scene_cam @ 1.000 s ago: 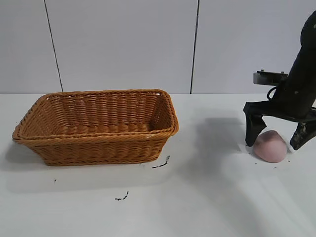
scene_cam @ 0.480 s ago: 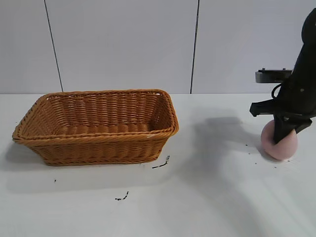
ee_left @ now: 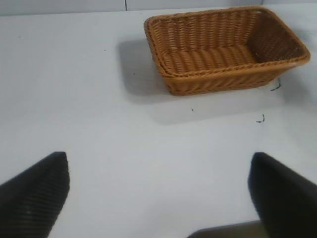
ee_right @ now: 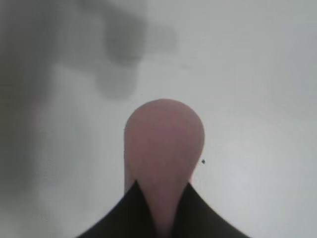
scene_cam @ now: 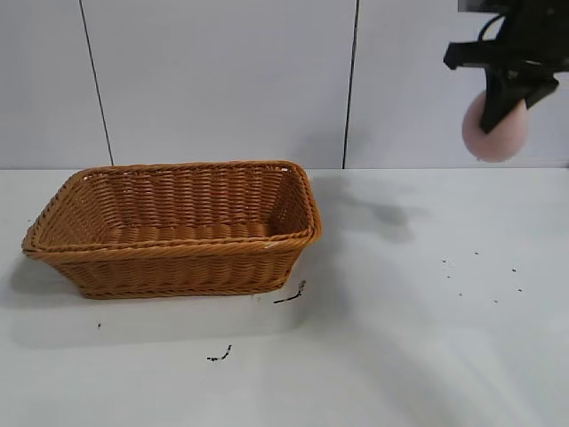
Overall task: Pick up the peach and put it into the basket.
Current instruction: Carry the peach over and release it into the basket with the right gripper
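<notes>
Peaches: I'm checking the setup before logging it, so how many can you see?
1. The peach is clamped in the right gripper, high above the table to the right of the basket, whose visible inside shows no fruit.

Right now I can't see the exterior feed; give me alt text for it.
The right gripper, shut on the peach, holds it high in the air at the far right, well above the table. The basket sits on the table at the left with nothing visible inside. The left arm is out of this view.
</notes>
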Available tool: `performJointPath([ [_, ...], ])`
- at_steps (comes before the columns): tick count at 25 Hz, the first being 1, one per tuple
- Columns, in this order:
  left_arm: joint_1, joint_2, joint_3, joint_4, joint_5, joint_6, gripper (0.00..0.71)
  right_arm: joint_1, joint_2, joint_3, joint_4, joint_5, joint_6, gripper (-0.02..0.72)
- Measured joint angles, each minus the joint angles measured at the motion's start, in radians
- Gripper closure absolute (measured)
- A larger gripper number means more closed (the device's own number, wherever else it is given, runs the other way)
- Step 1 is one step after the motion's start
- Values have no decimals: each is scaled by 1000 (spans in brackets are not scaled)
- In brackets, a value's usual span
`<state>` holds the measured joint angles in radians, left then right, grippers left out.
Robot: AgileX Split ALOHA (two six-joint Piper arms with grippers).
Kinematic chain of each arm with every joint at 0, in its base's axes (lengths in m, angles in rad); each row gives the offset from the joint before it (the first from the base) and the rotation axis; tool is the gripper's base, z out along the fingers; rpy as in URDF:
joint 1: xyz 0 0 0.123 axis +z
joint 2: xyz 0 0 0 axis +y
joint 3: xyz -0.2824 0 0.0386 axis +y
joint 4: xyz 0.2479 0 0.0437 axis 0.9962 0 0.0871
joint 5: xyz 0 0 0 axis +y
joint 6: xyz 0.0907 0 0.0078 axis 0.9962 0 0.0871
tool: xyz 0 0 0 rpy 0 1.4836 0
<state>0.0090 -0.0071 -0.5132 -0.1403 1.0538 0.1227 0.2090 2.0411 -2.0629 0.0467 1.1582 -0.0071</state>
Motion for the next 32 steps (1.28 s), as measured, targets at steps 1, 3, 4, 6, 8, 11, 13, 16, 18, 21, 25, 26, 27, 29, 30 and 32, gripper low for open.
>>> performJointPath([
  [1, 0, 0, 0, 0, 0, 0, 16, 18, 12, -21, 2, 3, 7, 712],
  [3, 0, 0, 0, 0, 0, 0, 16, 65, 31, -54, 10, 6, 7, 712],
  [4, 0, 0, 0, 0, 0, 0, 16, 92, 38, -64, 13, 5, 7, 712],
  [6, 0, 0, 0, 0, 0, 0, 16, 144, 48, -70, 15, -5, 7, 712],
  [8, 0, 0, 0, 0, 0, 0, 16, 202, 57, -71, 20, -27, 7, 712],
  [11, 0, 0, 0, 0, 0, 0, 16, 279, 85, -71, 25, -75, 7, 712],
  [13, 0, 0, 0, 0, 0, 0, 16, 320, 112, -71, 26, -112, 7, 712],
  [16, 0, 0, 0, 0, 0, 0, 16, 371, 167, -71, 26, -166, 7, 712],
  [18, 0, 0, 0, 0, 0, 0, 16, 396, 209, -71, 26, -211, 7, 712],
  [21, 0, 0, 0, 0, 0, 0, 16, 417, 279, -71, 26, -273, 7, 712],
  [25, 0, 0, 0, 0, 0, 0, 16, 427, 371, -71, 25, -330, 7, 712],
  [26, 0, 0, 0, 0, 0, 0, 16, 428, 390, -71, 24, -340, 7, 712],
  [27, 0, 0, 0, 0, 0, 0, 16, 431, 406, -71, 23, -345, 7, 707],
  [29, 0, 0, 0, 0, 0, 0, 16, 431, 426, -71, 22, -346, 7, 653],
  [30, 0, 0, 0, 0, 0, 0, 16, 431, 433, -71, 22, -346, 7, 605],
  [32, 0, 0, 0, 0, 0, 0, 16, 431, 435, -71, 22, -341, -4, 412],
])
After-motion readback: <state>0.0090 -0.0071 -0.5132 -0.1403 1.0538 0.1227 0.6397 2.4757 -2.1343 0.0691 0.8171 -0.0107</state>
